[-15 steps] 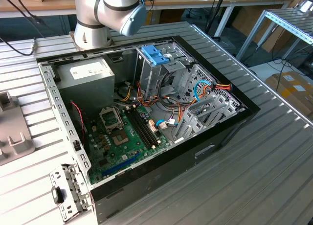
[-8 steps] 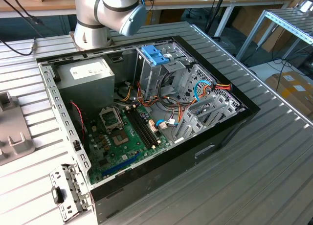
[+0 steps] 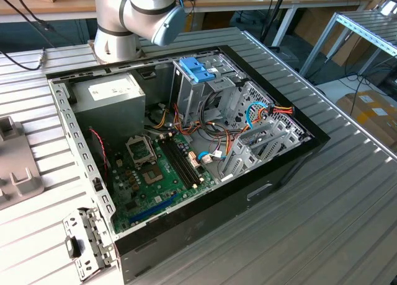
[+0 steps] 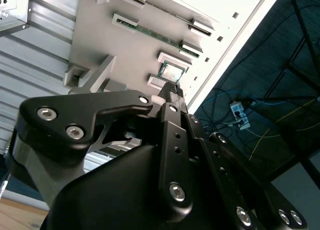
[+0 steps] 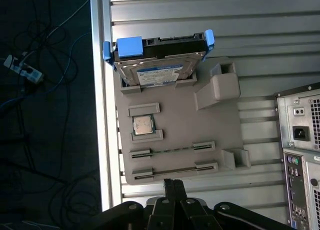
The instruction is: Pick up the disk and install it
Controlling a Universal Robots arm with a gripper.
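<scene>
black gripper (image 5: 173,182) (image 4: 172,86) looks closed on nothing, tips pressed together in both wrist views, hovering by one end of the flat grey plastic holder tray (image 5: 200,130). the grey-metal disk with light-blue side rails (image 5: 157,65) sits tilted in the tray's slot at the opposite end, well apart from the gripper, near the ribbed metal table's (image 5: 200,20) edge. a square cpu chip (image 5: 143,125) lies in the tray between them.

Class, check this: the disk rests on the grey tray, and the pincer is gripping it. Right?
Not quite. The disk does rest on the grey tray, but the pincer is not gripping it: in the first wrist view it is apart from the disk, by the tray's opposite edge.
</scene>
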